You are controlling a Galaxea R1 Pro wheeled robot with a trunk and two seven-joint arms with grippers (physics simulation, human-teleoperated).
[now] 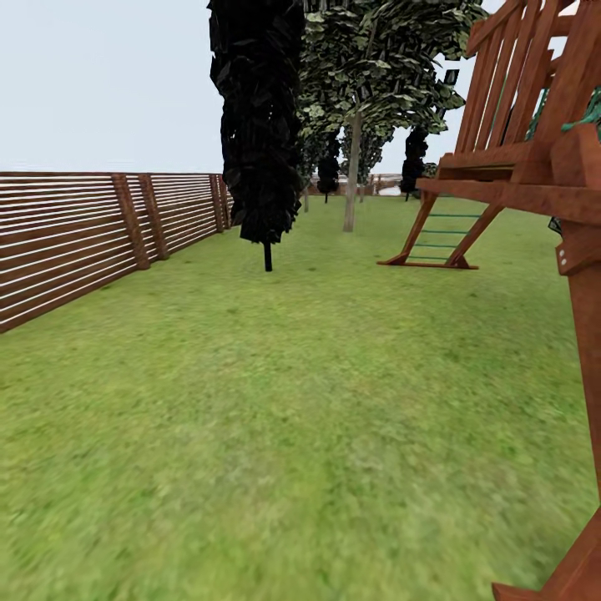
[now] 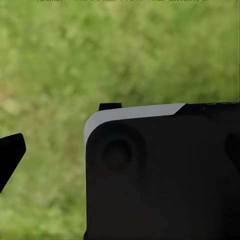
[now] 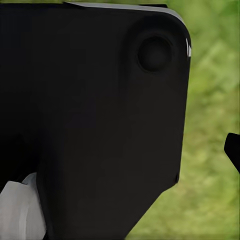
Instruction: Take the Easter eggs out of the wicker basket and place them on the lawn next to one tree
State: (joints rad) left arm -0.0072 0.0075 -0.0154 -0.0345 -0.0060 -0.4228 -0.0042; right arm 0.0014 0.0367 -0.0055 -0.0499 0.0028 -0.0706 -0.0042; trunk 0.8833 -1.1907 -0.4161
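A wide stretch of the lawn is seen from the head view, running from the near edge of the picture back to the far end of the garden. Along the lawn's left edge a brown slatted wooden fence is set, receding toward the far end. A dark narrow cypress stands on the grass in the middle distance, left of centre. Just behind it and to its right, the tree with a pale straight trunk and a broad leafy canopy is rooted in the lawn; further dark cypresses are lined up beyond it near the far edge. At the right edge of the lawn a reddish-brown wooden play structure is raised on posts, with a slanted ladder with green rungs resting on the grass.

In the left wrist view, blurred green grass is seen behind a large black housing with a grey rim, and one dark fingertip juts in from the side. In the right wrist view a similar black housing is seen against grass, with a dark fingertip at the side and a white part at one corner.

Whether either gripper is released or clenched cannot be told. No contact with the tree is made; it stands well apart across the lawn.
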